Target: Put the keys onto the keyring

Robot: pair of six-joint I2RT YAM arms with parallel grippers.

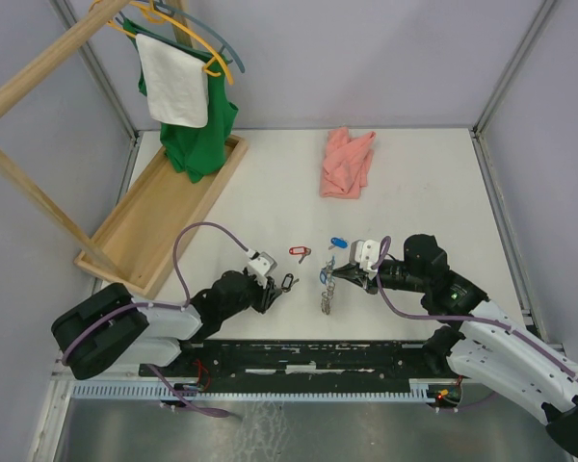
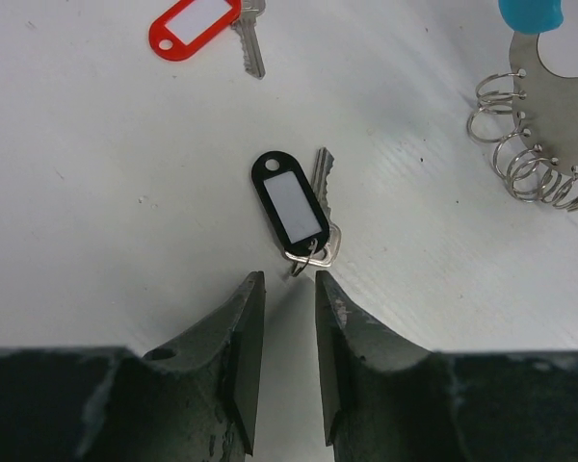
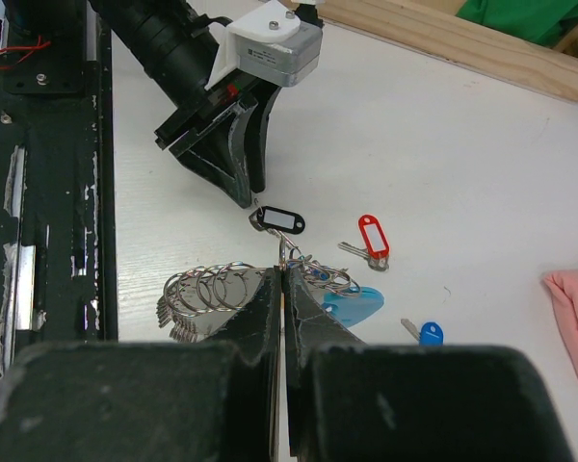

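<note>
The black-tagged key [image 2: 291, 205] lies flat on the white table, its small ring just beyond the tips of my left gripper [image 2: 289, 281]. That gripper is open by a narrow gap, with nothing between its fingers. The keyring [image 3: 207, 289], a metal plate hung with many wire rings and a light-blue tag [image 3: 356, 306], is held at its edge by my right gripper [image 3: 283, 269], which is shut on it. The red-tagged key [image 1: 300, 251] and the blue-tagged key [image 1: 338, 243] lie loose on the table beyond the keyring [image 1: 326, 289].
A pink cloth [image 1: 347, 162] lies at the back of the table. A wooden tray [image 1: 164, 217] stands at the left. Above it, a green garment [image 1: 202, 135] and a white towel [image 1: 173, 82] hang from a wooden rack.
</note>
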